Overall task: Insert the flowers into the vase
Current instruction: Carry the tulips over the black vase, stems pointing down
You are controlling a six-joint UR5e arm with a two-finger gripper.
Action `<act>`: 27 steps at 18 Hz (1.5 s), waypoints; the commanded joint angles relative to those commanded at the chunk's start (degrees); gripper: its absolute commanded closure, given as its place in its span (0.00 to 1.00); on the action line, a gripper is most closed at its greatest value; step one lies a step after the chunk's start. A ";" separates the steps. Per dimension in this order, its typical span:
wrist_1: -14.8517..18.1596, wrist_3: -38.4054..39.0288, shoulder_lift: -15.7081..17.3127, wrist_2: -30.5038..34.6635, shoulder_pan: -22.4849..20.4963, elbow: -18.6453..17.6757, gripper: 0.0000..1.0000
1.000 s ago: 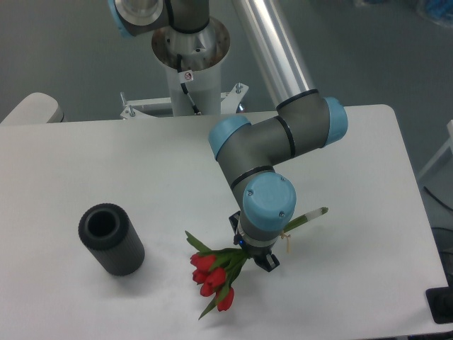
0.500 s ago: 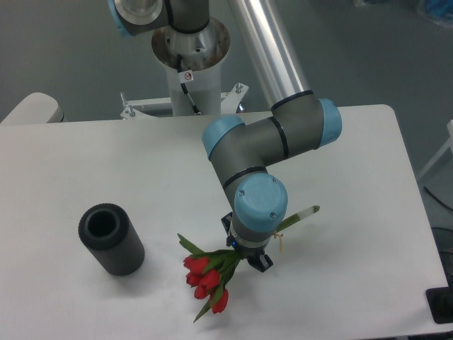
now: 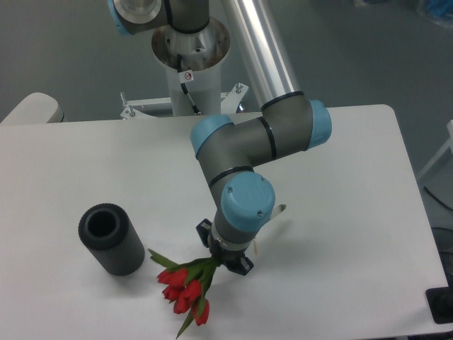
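Observation:
The flowers (image 3: 182,289), a bunch of red tulip buds with green leaves, hang low over the table near its front edge. Their pale stem end (image 3: 279,210) pokes out to the right behind the wrist. My gripper (image 3: 225,254) sits under the blue wrist cap and is shut on the stems, mostly hidden by the wrist. The vase (image 3: 110,239), a dark grey cylinder with a round hole in its top, stands at the left of the table, a short way left of the buds.
The robot's white base column (image 3: 189,78) rises behind the table's far edge. The white table (image 3: 340,184) ends close in front of the flowers. A dark object (image 3: 442,304) sits at the lower right corner.
The arm has carried the flowers leftward, toward the vase, and the bunch has turned so the stem end shows less behind the wrist.

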State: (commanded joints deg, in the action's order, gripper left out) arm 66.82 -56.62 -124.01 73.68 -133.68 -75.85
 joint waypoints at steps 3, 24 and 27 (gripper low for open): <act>-7.21 6.24 0.00 -6.60 0.00 0.26 0.94; -13.12 8.19 8.17 -46.86 -1.67 0.71 0.95; -13.12 8.90 10.63 -50.64 -1.67 -0.78 0.94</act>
State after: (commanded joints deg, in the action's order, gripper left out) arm 53.70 -47.73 -113.39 23.04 -135.35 -76.63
